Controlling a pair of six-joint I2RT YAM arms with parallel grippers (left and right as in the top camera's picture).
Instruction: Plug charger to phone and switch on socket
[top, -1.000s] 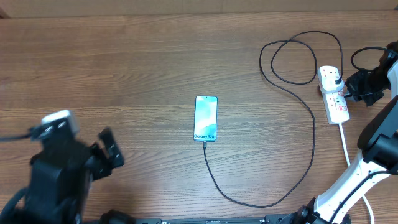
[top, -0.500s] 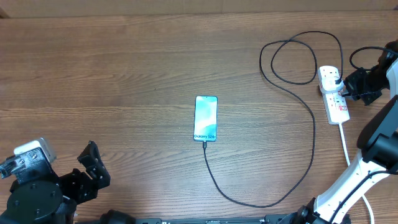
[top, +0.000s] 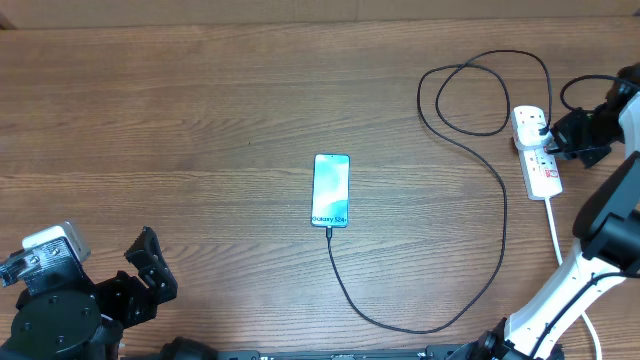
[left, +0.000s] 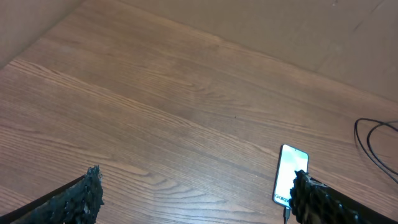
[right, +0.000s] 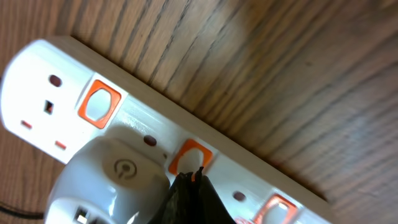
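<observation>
Phone (top: 331, 190) lengthwise near-far, charger (top: 506, 215) at near end

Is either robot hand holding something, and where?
Nothing is held. The left hand is open above the table. The right hand is shut, its tip at an orange switch on the power strip.

Socket (right: 140, 115): white strip, lying diagonally on wooden table (right: 292, 74). Orange-red switches, three: upper left (right: 99, 104), centre (right: 189, 155), lower edge (right: 273, 208), the last cut off. Charger plug (right: 109, 183): white body, power symbol, seated lower left. Right gripper (right: 194, 180): dark fingertips closed together, tip against the centre switch.
</observation>
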